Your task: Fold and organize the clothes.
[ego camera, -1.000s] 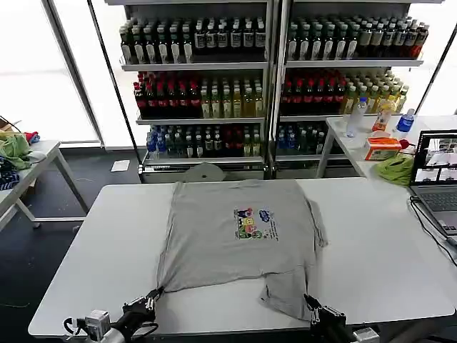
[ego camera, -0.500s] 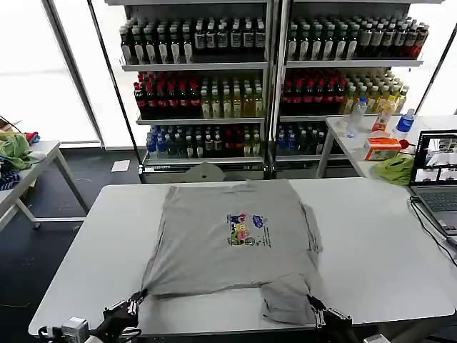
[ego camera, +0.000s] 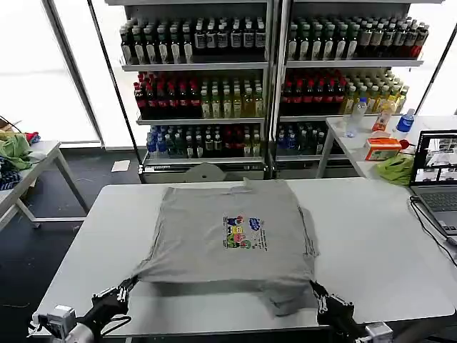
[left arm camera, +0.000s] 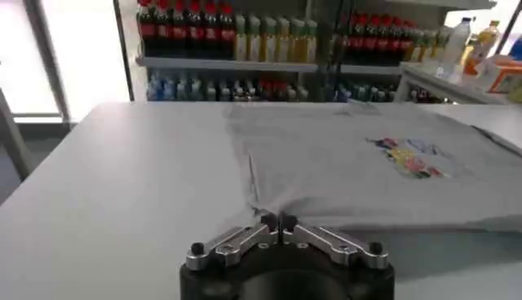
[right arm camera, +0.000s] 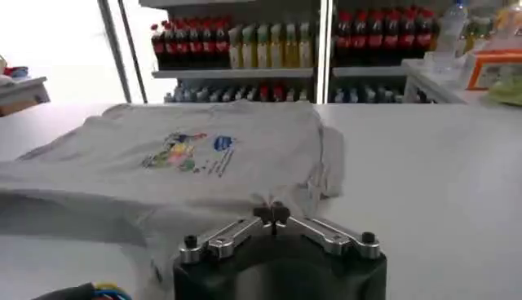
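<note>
Left gripper [ego camera: 127,287] at near-left table edge, fingertips pinched together on the bottom-left hem corner of the grey shirt [ego camera: 228,236]; closure confirmed in left wrist view, left gripper [left arm camera: 278,222] clamped on a gathered fold of fabric. Right gripper [ego camera: 316,291] at near-right edge, likewise clenched on the bottom-right hem corner; in right wrist view, right gripper [right arm camera: 275,214] tips closed with cloth bunched between them. Shirt [left arm camera: 383,167] spread front-up across middle of white table [ego camera: 378,250], collar toward far edge, multicoloured chest print [ego camera: 243,232] central. Hem stretched between the two grippers, lower right portion rumpled and folded under. Laptop [ego camera: 437,179] at right edge of table, well apart from shirt. Bottle shelves [ego camera: 271,78] behind.
</note>
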